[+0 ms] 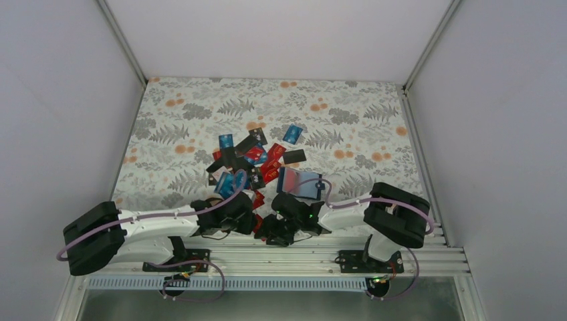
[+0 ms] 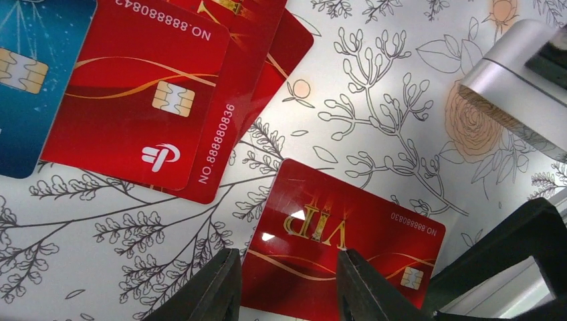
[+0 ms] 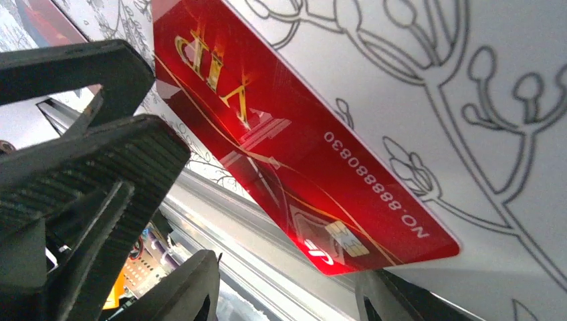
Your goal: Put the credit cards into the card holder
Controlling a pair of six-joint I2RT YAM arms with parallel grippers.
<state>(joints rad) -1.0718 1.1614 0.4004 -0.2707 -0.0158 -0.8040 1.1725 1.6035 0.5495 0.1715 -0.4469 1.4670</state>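
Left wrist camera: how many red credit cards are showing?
4. Three overlap at upper left: the top card, a second card under its right edge, a third card beyond. The VIP card lies apart at bottom centre. More may be hidden.

The table (image 1: 348,107) is covered by a white cloth (image 2: 374,100) printed with grey ferns and orange blooms. A loose heap of credit cards (image 1: 249,164), red, blue and black, lies around its middle and toward the near side, many of them overlapping. The card holder (image 1: 301,182) lies open just right of the heap, its pale blue slotted inside facing up. A blue card (image 1: 292,133) sits apart on the far side. A red VIP card (image 2: 341,234) lies alone, face up, by the near edge
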